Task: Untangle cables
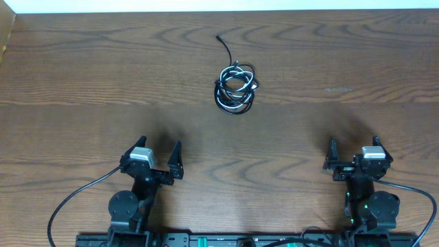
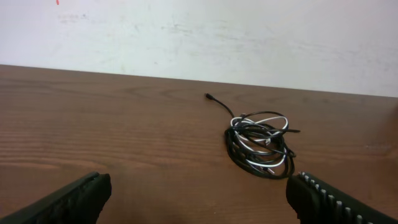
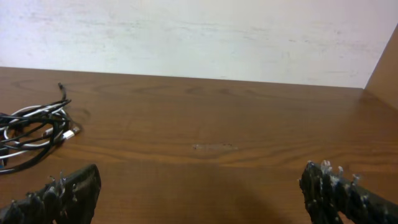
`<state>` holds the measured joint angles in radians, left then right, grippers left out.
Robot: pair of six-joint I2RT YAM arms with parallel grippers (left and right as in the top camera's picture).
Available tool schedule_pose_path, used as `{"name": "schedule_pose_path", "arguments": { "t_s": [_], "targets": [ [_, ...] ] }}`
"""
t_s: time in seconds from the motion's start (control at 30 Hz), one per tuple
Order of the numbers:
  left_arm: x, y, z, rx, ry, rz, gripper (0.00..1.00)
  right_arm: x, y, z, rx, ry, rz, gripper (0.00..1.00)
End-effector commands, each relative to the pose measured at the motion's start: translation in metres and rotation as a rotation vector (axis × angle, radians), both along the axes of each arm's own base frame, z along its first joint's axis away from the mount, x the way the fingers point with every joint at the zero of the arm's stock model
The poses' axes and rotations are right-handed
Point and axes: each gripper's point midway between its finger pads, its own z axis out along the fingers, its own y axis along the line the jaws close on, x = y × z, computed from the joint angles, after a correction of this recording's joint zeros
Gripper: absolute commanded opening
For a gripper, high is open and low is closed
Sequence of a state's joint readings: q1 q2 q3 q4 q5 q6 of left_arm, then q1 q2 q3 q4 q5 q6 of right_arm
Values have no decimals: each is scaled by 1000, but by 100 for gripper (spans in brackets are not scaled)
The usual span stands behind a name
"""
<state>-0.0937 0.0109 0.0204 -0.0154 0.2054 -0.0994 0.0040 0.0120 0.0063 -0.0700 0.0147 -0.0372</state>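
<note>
Wood bench [image 1: 82,82], cables [image 1: 235,87] balled at 12 o'clock, left hand [image 1: 160,146] and right hand [image 1: 354,143] spread; I'd pinch the stray end [image 1: 218,38] first.

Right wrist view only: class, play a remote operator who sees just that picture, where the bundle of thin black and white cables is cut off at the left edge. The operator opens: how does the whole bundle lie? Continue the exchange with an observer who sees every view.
Observer: The bundle of thin black and white cables is one compact round coil on the brown wooden table.
Operator: Where is the left gripper?
Observer: The left gripper is open and empty, on the near side, well apart from the coil.
Operator: Which arm is closer?
Observer: Sideways, the coil sits nearer the left gripper than the right gripper.
</note>
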Motion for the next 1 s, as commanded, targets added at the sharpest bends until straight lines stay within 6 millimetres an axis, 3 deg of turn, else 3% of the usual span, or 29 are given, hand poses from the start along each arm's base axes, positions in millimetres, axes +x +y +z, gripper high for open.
{"name": "schedule_pose_path", "arguments": {
  "t_s": [0.0,0.57,0.67,0.83,0.97],
  "targets": [
    [-2,-7,-15,16,40,-42,95,0,3,-2,-8,5,13,99],
    [-2,-7,-14,19,36,-41,95,0,3,-2,-8,5,13,99],
    [1,-2,1,24,-26,-14,95,0,3,-2,-8,5,13,99],
    [0,-2,-5,27,-3,-13,95,0,3,-2,-8,5,13,99],
    [0,-5,7,18,-49,-27,95,0,3,-2,-8,5,13,99]
  ]
}}
